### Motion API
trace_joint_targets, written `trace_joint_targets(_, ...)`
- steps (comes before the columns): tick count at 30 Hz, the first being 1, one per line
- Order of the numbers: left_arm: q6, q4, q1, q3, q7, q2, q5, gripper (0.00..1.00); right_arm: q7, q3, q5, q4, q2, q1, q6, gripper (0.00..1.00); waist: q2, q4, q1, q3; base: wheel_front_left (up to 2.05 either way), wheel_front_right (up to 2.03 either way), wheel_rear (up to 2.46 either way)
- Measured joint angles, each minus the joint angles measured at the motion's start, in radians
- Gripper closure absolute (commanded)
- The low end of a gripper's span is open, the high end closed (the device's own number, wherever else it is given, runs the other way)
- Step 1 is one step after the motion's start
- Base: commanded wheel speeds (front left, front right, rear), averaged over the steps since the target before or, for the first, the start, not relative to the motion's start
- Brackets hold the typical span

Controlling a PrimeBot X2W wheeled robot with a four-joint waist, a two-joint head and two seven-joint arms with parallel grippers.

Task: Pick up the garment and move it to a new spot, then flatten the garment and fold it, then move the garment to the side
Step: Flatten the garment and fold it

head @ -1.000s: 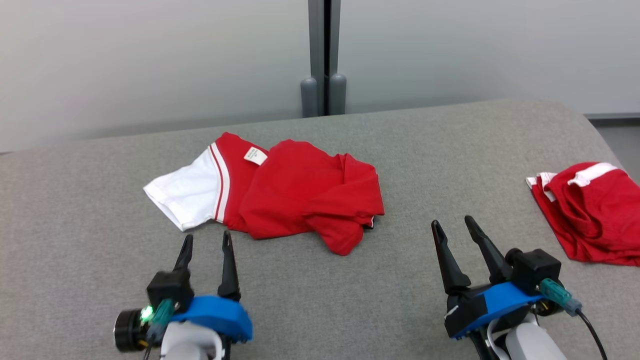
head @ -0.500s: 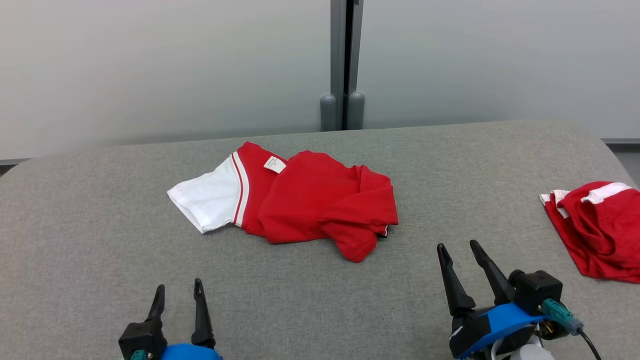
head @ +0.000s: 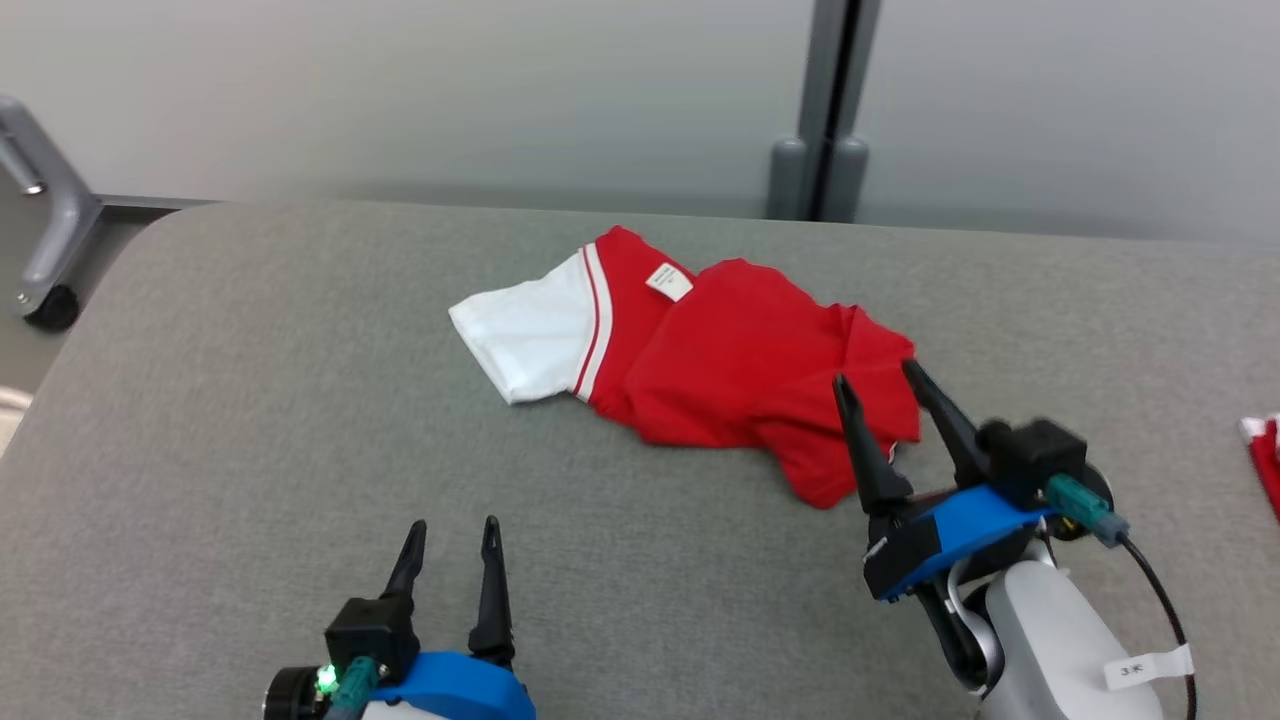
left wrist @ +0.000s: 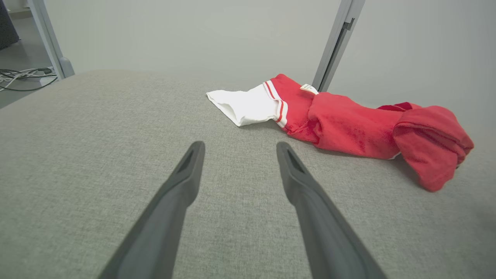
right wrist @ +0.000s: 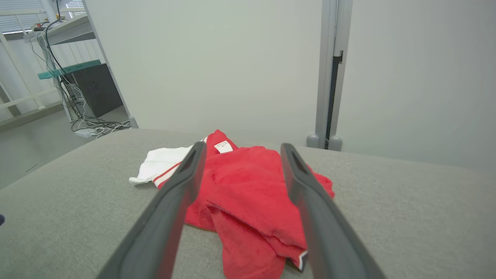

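A crumpled red garment (head: 740, 370) with a white sleeve and a small white label lies bunched on the grey padded table (head: 250, 430). My right gripper (head: 877, 372) is open, its fingertips at the garment's right end, nothing between them. In the right wrist view the garment (right wrist: 248, 186) lies just ahead between the two fingers (right wrist: 182, 186). My left gripper (head: 453, 527) is open near the front edge, well short of the white sleeve. The left wrist view has the garment (left wrist: 348, 124) ahead to the right, beyond the open gripper (left wrist: 236, 145).
The edge of a second red and white cloth (head: 1262, 455) lies at the table's far right. A grey wheeled frame leg (head: 50, 230) stands off the table's left corner. A partition wall with a vertical post (head: 825, 110) runs behind the table.
The camera has turned left, shifting the whole picture right. The right gripper has come forward up to the garment's right end. The left gripper stays open near the front edge.
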Motion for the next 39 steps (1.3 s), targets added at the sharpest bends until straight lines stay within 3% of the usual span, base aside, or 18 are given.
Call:
trace_joint_targets(16,0.025,-0.014,-0.038,-0.15,0.0,0.0,-0.063,0.0,0.017,0.106,-0.032,0.447,-0.081,-0.392,0.0,0.0,0.0,0.261,0.0,0.129,0.0,0.0,0.0)
trace_joint_targets(22,0.038,-0.02,-0.048,-0.178,0.0,0.0,-0.075,0.0,0.025,0.115,-0.052,0.601,-0.083,-0.46,0.0,0.0,0.0002,0.308,0.0001,0.184,0.0,0.0,0.0)
trace_joint_targets(27,0.045,-0.026,-0.054,-0.184,0.0,0.0,-0.081,0.0,0.015,0.119,-0.059,0.645,-0.081,-0.475,0.0,0.0,0.0001,0.311,0.0,0.197,0.0,0.0,0.0)
trace_joint_targets(28,0.045,-0.026,-0.055,-0.186,0.0,0.0,-0.083,0.0,0.015,0.122,-0.061,0.654,-0.08,-0.476,0.0,0.12,0.0001,0.308,0.0,0.198,0.0,0.0,0.0)
trace_joint_targets(29,0.046,-0.026,-0.056,-0.187,0.0,0.0,-0.083,0.0,0.013,0.125,-0.065,0.661,-0.08,-0.476,0.0,0.44,0.0001,0.306,-0.0001,0.198,0.0,0.0,0.0)
trace_joint_targets(30,0.047,-0.026,-0.056,-0.188,0.0,0.0,-0.084,0.0,0.01,0.125,-0.065,0.667,-0.079,-0.476,0.0,0.59,0.0,0.304,-0.0002,0.198,0.0,0.0,0.0)
trace_joint_targets(31,0.047,-0.027,-0.057,-0.189,0.0,0.0,-0.084,0.0,0.008,0.127,-0.065,0.673,-0.078,-0.477,0.0,1.0,0.0001,0.302,-0.0001,0.198,0.0,0.0,0.0)
trace_joint_targets(39,0.048,-0.025,-0.07,-0.189,0.0,0.0,-0.084,0.0,0.004,0.121,-0.06,0.651,-0.075,-0.48,0.0,1.0,0.0,0.28,-0.0001,0.198,0.0,0.0,0.0)
